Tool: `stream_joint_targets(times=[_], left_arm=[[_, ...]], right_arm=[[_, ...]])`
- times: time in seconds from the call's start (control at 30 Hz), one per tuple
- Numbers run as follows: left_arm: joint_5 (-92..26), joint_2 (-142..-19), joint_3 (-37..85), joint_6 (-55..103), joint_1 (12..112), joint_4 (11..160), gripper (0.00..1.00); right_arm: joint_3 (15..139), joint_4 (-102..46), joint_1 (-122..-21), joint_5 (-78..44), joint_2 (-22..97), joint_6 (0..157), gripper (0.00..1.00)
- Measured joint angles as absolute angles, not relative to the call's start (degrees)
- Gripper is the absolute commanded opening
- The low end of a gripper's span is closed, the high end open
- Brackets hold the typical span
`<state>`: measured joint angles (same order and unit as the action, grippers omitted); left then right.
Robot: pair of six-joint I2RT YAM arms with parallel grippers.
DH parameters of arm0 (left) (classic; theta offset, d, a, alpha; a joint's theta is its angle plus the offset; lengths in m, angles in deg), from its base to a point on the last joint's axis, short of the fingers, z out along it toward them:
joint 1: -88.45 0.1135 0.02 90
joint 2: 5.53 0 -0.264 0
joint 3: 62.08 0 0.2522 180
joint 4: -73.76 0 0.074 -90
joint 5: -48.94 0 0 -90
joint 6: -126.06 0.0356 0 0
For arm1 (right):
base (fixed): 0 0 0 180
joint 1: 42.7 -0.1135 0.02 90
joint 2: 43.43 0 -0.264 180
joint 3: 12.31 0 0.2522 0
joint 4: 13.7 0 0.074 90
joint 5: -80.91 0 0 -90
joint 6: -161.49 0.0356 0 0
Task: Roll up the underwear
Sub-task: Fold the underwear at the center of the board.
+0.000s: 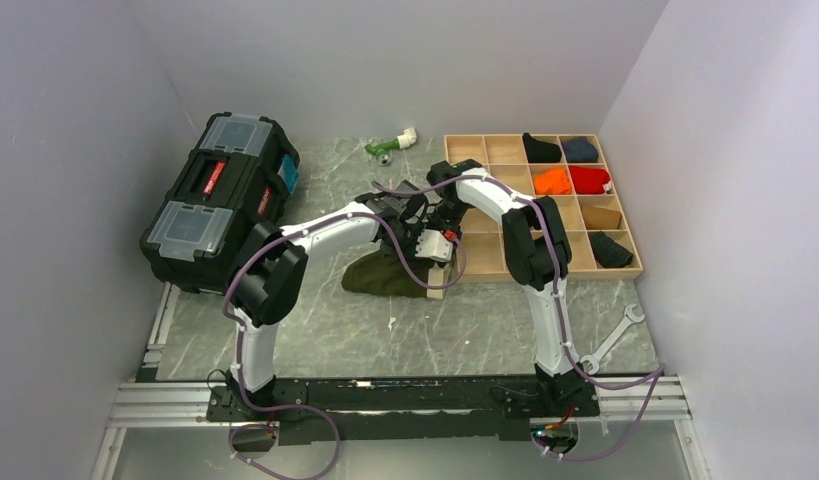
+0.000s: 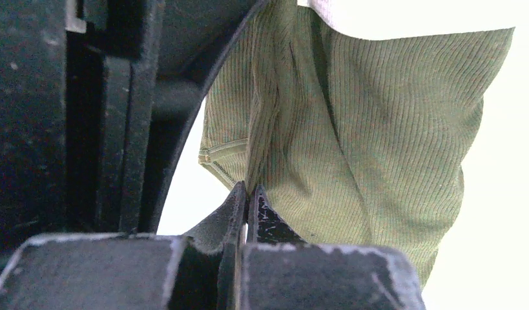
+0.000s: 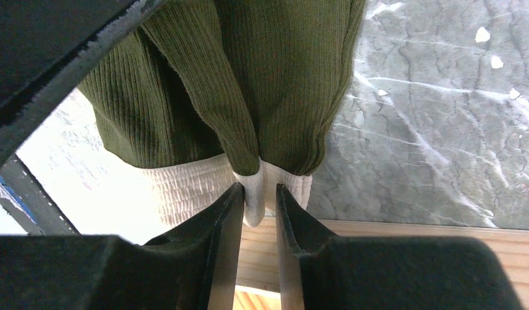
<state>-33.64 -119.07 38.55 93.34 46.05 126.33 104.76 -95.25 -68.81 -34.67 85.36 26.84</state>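
Left tool (image 2: 248,194) is pinched together on a fold of the dark olive-green ribbed cloth underwear (image 1: 380,278). Right tool (image 3: 258,194) stands slightly apart, with the garment's cream waistband (image 3: 184,187) between its tips. The underwear is bunched on the grey marbled counter (image 1: 435,330), just beside the near-left corner of the compartmented wooden tray (image 1: 585,274), with open counter toward the arm bases.

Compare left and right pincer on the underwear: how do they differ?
The left pincer is clamped shut; the right pincer has its jaws parted. Left pinches olive ribbed cloth of the underwear; right straddles a fold of the cream waistband. Shared: both meet the same garment at the tips.
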Motion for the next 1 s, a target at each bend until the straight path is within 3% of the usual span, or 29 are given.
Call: stream_joint_targets(times=[1.0], left_arm=[[-33.88,-120.92,39.47,92.02,46.23,125.58,0.00]], right_arm=[[104.76,-93.44,-69.47,-29.14,84.70,27.06,0.29]])
